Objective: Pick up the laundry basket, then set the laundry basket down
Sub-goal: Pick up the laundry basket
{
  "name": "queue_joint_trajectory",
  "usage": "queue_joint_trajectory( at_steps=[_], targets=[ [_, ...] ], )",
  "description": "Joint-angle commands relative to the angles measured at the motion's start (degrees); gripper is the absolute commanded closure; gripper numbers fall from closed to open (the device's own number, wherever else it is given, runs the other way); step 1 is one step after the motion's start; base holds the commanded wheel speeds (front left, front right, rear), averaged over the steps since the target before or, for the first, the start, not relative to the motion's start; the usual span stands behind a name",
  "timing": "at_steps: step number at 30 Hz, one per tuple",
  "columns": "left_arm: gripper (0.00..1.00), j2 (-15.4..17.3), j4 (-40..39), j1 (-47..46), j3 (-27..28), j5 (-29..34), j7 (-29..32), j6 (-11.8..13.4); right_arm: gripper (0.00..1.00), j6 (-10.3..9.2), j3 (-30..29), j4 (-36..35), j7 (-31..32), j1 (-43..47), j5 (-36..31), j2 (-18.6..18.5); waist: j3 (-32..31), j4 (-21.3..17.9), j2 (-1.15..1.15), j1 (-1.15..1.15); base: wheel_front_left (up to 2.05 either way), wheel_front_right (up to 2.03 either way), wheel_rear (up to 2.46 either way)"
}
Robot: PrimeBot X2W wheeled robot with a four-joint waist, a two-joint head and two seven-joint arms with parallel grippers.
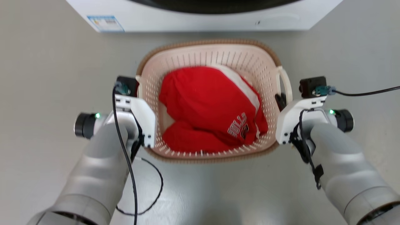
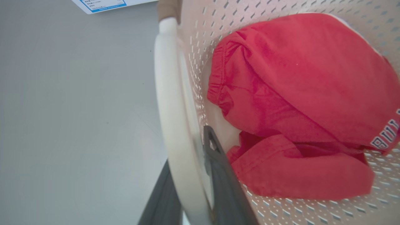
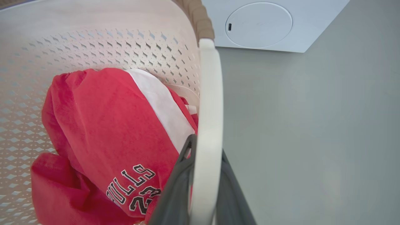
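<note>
The laundry basket (image 1: 203,44) is cream-white and perforated with a brown woven-look rim, and it sits between my two arms just in front of the washer. A red garment (image 1: 206,106) with white lettering fills its bottom. My left gripper (image 2: 187,150) is shut on the basket's left white handle (image 2: 172,93), one dark finger on each side. My right gripper (image 3: 206,147) is shut the same way on the right handle (image 3: 209,93). In the head view one right fingertip (image 1: 280,101) shows inside the rim. Whether the basket touches the floor, I cannot tell.
A white washer (image 1: 203,18) with a blue label (image 1: 105,23) stands right behind the basket. Grey floor (image 1: 47,78) lies on both sides and in front. A black cable (image 1: 156,190) loops down from my left arm, and another (image 1: 365,92) runs off to the right.
</note>
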Motion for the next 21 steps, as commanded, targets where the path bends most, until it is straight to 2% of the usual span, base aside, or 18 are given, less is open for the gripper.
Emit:
queue_joint_trajectory(
  at_steps=[1,10,21],
  targets=[
    [1.0,1.3,-0.6,2.2,0.1,-0.4,0.4,0.3,1.0,0.43,1.6,-0.4,0.8,2.8,0.7,1.1,-3.9,-0.4,0.0,0.0,0.0,0.0,0.0],
    [1.0,1.3,-0.6,7.4,-2.0,-3.4,2.3,0.0,1.0,0.43,3.9,0.2,3.7,7.7,3.2,1.1,-11.7,-0.6,0.0,0.0,0.0,0.0,0.0],
    [1.0,1.3,-2.4,16.0,-6.1,-9.1,5.1,1.6,1.0,0.43,8.1,0.3,7.2,15.4,6.8,1.1,-23.5,-1.7,0.0,0.0,0.0,0.0,0.0]
  ],
)
